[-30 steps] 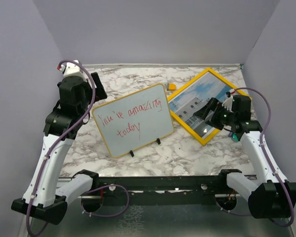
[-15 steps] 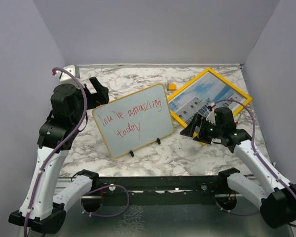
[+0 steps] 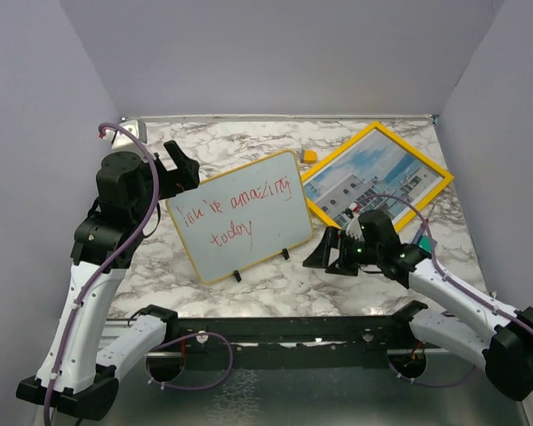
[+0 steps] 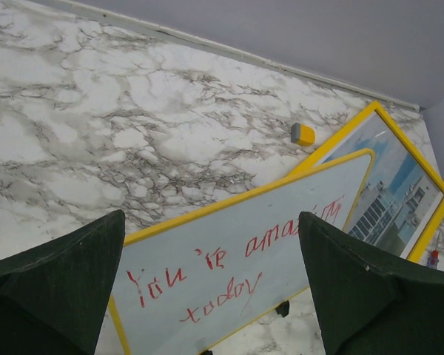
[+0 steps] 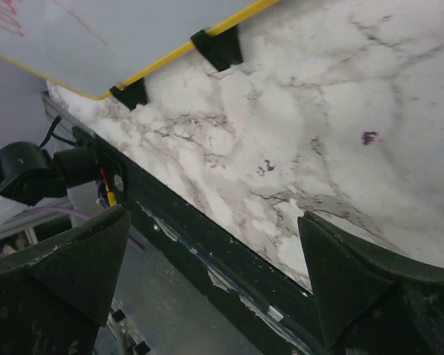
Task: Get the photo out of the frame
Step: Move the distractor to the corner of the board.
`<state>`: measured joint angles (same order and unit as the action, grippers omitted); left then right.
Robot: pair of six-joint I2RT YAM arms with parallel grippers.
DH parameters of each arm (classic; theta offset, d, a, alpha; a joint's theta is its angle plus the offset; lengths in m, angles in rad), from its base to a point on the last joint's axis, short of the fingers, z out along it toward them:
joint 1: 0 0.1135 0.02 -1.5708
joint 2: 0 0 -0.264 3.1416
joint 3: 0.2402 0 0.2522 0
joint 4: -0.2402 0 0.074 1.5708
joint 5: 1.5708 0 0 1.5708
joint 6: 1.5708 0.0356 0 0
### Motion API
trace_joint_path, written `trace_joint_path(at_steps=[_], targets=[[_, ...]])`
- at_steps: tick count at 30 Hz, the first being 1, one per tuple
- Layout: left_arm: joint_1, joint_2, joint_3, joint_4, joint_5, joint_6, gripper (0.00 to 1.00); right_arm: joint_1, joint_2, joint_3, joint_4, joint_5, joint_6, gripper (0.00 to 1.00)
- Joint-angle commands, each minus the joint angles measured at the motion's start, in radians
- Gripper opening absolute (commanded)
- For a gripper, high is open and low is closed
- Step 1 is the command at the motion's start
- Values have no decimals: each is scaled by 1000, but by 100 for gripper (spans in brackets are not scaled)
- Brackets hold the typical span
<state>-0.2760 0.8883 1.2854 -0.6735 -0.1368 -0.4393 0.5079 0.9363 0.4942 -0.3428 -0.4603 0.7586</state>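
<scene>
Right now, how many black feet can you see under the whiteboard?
2. Both clip the lower edge of the whiteboard: the left foot near its lower left corner, the right foot further right. More could be hidden behind the board.

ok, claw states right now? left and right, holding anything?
Left claw: open, holding nothing.
Right claw: open, holding nothing.
</scene>
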Motion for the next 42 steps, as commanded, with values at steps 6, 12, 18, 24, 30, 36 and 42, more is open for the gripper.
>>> trace_joint_path(at_steps=[6, 12, 18, 24, 30, 36, 42], targets=[[6, 13, -19, 22, 85, -44, 99, 251, 320, 18, 512, 46, 220, 100], [6, -2, -20, 22, 95, -51, 99, 383, 567, 129, 637, 128, 253, 100], [6, -16, -11, 18, 76, -32, 99, 386, 652, 170, 705, 203, 181, 100], [6, -10, -13, 18, 67, -33, 99, 390, 721, 97, 982, 259, 91, 100], [6, -9, -20, 17, 60, -35, 99, 392, 835, 124, 1141, 254, 23, 100], [6, -10, -23, 14, 52, -37, 99, 393, 908, 213, 1121, 306, -26, 100], [6, -1, -17, 12, 48, -36, 99, 393, 1013, 328, 1102, 338, 8, 100]])
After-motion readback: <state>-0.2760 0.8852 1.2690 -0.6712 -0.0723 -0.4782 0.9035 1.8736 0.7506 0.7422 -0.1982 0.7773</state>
